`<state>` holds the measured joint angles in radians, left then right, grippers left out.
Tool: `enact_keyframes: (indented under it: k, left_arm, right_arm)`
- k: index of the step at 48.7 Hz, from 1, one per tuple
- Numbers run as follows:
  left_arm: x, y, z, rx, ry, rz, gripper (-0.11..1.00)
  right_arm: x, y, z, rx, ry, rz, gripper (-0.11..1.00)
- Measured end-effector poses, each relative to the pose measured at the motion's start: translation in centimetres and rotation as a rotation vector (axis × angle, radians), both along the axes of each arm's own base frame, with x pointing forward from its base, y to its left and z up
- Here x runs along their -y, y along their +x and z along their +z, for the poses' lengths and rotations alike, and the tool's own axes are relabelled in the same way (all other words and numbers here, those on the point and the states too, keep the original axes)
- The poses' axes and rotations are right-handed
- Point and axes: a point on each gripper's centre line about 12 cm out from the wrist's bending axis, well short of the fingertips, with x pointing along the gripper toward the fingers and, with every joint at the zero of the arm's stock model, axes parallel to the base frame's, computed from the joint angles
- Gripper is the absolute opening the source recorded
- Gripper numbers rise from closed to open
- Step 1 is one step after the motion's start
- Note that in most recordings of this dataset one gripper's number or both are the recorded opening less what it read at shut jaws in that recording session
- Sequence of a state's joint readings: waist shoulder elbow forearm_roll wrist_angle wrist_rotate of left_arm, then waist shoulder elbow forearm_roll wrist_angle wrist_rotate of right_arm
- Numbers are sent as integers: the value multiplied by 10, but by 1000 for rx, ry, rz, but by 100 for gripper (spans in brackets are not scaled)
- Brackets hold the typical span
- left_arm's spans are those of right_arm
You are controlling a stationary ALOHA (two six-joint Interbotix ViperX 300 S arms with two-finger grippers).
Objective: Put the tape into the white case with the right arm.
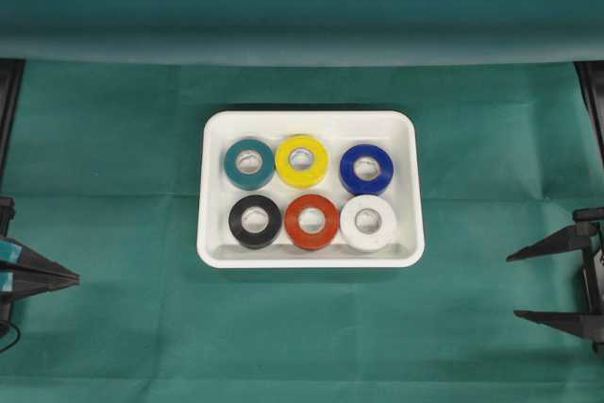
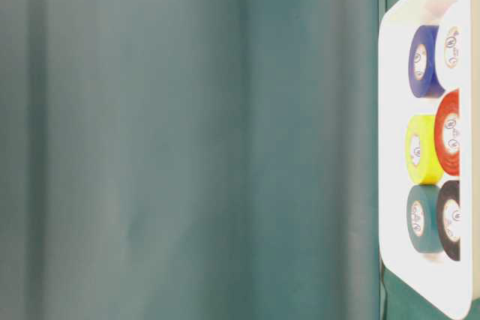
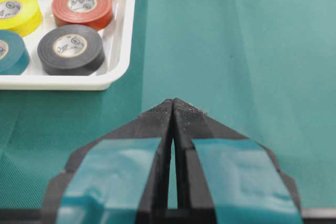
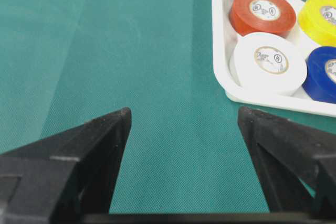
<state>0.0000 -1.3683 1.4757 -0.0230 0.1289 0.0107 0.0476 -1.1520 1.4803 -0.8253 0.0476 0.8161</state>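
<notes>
- The tape rolls all lie flat inside the white case (image 1: 310,122), in two rows of three.
- In the back row we see the teal roll (image 1: 249,163), the yellow roll (image 1: 302,160) and the blue roll (image 1: 366,169).
- In front are the black roll (image 1: 255,221), the red roll (image 1: 311,222) and the white roll (image 1: 368,223).
- The case sits on the green cloth (image 1: 113,139).
- Our right gripper (image 1: 540,284) waits well off to the side, fingers apart and holding nothing.
- Our left gripper (image 1: 66,277) has its fingers pressed together, empty.
</notes>
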Motion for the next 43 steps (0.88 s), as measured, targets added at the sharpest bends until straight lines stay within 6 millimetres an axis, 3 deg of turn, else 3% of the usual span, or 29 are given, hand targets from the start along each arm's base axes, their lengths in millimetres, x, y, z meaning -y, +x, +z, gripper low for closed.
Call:
enact_keyframes:
  k: [43]
  left_arm:
    - [0, 0, 0, 0, 0, 0, 0]
  right_arm:
    - [-6, -4, -11, 3, 30, 49, 48]
